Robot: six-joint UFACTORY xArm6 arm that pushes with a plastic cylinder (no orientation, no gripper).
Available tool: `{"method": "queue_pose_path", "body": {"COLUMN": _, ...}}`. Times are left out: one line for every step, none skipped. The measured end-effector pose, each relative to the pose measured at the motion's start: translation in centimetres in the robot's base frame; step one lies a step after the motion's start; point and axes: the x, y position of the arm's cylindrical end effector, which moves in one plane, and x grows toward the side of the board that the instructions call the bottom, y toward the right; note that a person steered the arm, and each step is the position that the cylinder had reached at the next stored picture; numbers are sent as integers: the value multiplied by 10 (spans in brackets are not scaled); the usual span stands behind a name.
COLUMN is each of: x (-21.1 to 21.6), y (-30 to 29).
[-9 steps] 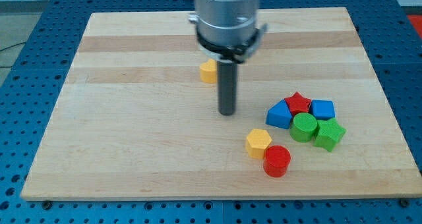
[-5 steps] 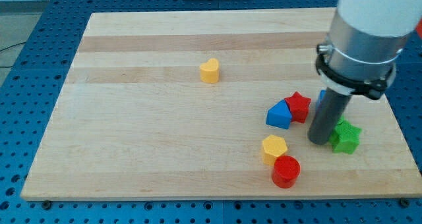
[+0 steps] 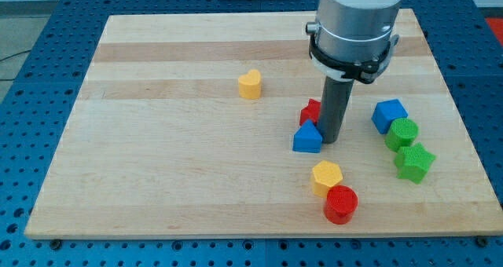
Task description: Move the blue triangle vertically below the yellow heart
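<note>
The blue triangle [image 3: 307, 138] lies right of the board's middle, touching a red star [image 3: 311, 111] just above it. My tip [image 3: 330, 139] stands right against the blue triangle's right side. The yellow heart [image 3: 250, 85] sits alone up and to the left of them, well apart from the triangle and the tip.
A yellow hexagon [image 3: 326, 177] and a red cylinder [image 3: 340, 203] lie below the triangle near the view's bottom. A blue cube [image 3: 389, 114], a green cylinder [image 3: 403, 132] and a green star [image 3: 414, 162] stand in a column at the view's right.
My tip swung right past the cluster, then back left. The blue triangle and red star have been pushed left; the blue cube and green blocks now stand apart at the right.
</note>
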Motion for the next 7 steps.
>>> {"method": "queue_pose_path", "body": {"x": -36, "y": -30}}
{"method": "queue_pose_path", "body": {"x": -39, "y": -52}}
{"method": "queue_pose_path", "body": {"x": -28, "y": -28}}
{"method": "queue_pose_path", "body": {"x": -10, "y": 10}}
{"method": "queue_pose_path", "body": {"x": 16, "y": -35}}
{"method": "queue_pose_path", "body": {"x": 28, "y": -67}}
{"method": "queue_pose_path", "body": {"x": 50, "y": -49}}
